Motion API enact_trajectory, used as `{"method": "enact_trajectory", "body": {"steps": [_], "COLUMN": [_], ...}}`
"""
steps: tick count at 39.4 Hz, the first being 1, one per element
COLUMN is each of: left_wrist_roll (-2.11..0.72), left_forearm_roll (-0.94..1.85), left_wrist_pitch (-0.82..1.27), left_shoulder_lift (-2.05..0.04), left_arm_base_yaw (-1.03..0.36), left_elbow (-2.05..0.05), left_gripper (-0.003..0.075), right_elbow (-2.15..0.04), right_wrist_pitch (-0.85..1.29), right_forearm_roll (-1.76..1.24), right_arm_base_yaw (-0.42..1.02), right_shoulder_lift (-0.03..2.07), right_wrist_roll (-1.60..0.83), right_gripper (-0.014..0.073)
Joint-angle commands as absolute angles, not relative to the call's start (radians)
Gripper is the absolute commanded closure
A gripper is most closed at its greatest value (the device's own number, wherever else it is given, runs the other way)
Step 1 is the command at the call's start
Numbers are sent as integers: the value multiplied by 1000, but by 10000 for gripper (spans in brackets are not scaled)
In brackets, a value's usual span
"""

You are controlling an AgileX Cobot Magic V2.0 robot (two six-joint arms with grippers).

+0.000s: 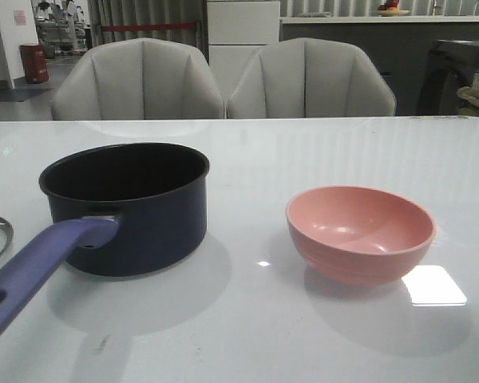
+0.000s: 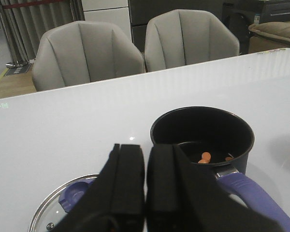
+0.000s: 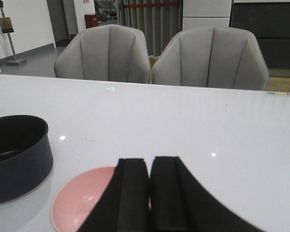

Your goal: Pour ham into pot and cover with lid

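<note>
Navy pot (image 2: 203, 137) stands just ahead of the left tool (image 2: 145, 193), whose fingers are closed together and hold nothing. Ham (image 2: 204, 157) lies inside the pot as a few orange chunks, so the pouring step appears complete. Pink bowl (image 1: 359, 233) sits upright and empty on the bench (image 1: 303, 159), directly below the right tool (image 3: 149, 198), also closed and empty. Glass lid (image 2: 63, 205) rests flat on the bench beneath the left tool, within reach for covering, which remains undone.
</note>
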State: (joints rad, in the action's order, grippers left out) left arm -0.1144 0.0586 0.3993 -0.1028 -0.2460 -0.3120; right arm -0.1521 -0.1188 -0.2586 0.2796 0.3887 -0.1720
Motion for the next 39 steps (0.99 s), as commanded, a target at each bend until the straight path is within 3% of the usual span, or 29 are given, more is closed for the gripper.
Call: {"method": "enact_trajectory", "body": {"steps": [1,5,14,17,29,39], "left_wrist_roll": [-116,-116,-73,37,207,207], "left_forearm_roll": [66,66,64,36,-64,-60], "left_wrist_pitch": [317,333,379,380,489,743], "left_shoulder_lift": [-116,-116,-160,-214,-565,-940], "left_arm_base_yaw": [-256,-256,-256,-246,-110,-21], "left_elbow": [-340,-343,-344,-346,-554,-831], "left_gripper": [603,538,174,106,80,82], "right_elbow": [-178,-178,-178,-178,-178,-178], "right_wrist_pitch": [-168,-168,-168,-168,-168,-168], "right_forearm_roll": [-255,-255,-255,-255,-255,-255], "right_arm_base_yaw": [280,280,280,280,280,280], "right_shoulder_lift": [390,390,390,390,390,390], "right_wrist_roll": [-183,-183,-183,-183,-183,-183], "right_gripper": [441,441,441,441,441,441]}}
